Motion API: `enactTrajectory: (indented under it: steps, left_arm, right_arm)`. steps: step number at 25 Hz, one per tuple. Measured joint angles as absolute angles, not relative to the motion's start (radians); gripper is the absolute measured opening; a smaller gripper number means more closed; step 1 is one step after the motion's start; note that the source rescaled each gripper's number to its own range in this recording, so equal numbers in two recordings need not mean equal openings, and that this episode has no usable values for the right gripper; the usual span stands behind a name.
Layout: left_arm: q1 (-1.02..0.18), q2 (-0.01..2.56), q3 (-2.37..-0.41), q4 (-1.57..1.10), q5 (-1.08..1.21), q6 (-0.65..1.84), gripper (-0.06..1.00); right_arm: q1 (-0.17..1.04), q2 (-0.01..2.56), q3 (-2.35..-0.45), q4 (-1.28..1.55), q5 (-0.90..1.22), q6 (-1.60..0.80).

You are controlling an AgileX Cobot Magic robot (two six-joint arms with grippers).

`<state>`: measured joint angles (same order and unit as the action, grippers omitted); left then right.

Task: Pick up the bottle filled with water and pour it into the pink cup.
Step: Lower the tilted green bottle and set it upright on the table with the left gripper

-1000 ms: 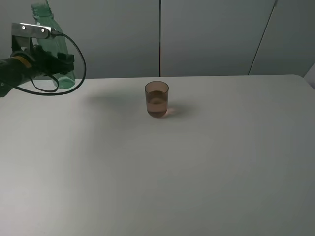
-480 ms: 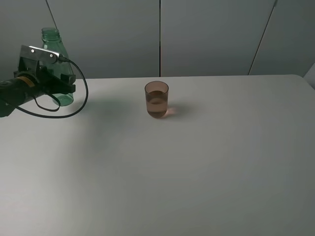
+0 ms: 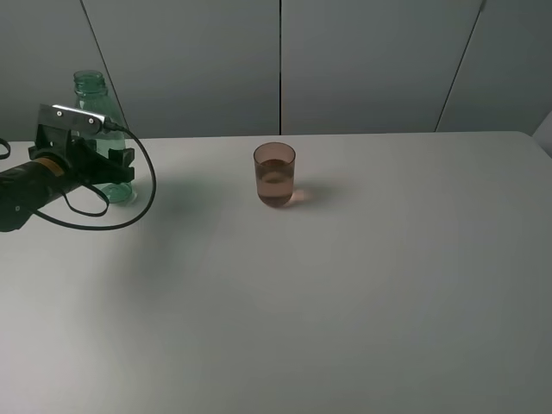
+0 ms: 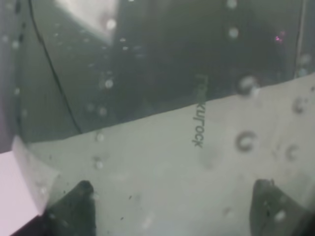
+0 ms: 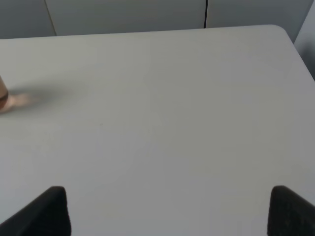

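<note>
Place: a plain robot test room or lab, not a home.
Surface: wide, bare, off-white, with a rounded far corner.
Backdrop: flat grey wall panels with thin dark seams, close behind the surface.
Equipment: a black robot arm with a looping cable.
Props: only the bottle and the pink cup.

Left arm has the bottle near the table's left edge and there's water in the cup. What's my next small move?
Probably open the left tool and back away: the bottle stands upright on the table, well apart from the cup, which already holds water.
</note>
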<state>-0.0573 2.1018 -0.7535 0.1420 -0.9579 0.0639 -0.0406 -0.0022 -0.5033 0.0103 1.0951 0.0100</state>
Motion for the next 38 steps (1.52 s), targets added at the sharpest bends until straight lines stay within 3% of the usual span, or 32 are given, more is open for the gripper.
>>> enactTrajectory:
  steps: [14,24,28,38]
  left_arm:
    - [-0.057,2.171,-0.814,0.138,-1.005,-0.084,0.01]
    - [-0.057,2.175,-0.815,0.14,-1.012,-0.042,0.01]
    - [-0.057,2.175,-0.815,0.14,-1.002,-0.023,0.17]
    - [-0.057,2.142,-0.815,0.14,-0.918,0.021,0.92]
  right_arm:
    - [-0.041,-0.002,-0.503,0.01,1.095,0.01]
    - [-0.041,-0.002,-0.503,0.01,1.095,0.01]
    - [-0.041,-0.002,-0.503,0.01,1.095,0.01]
    - [-0.041,-0.002,-0.503,0.01,1.095,0.01]
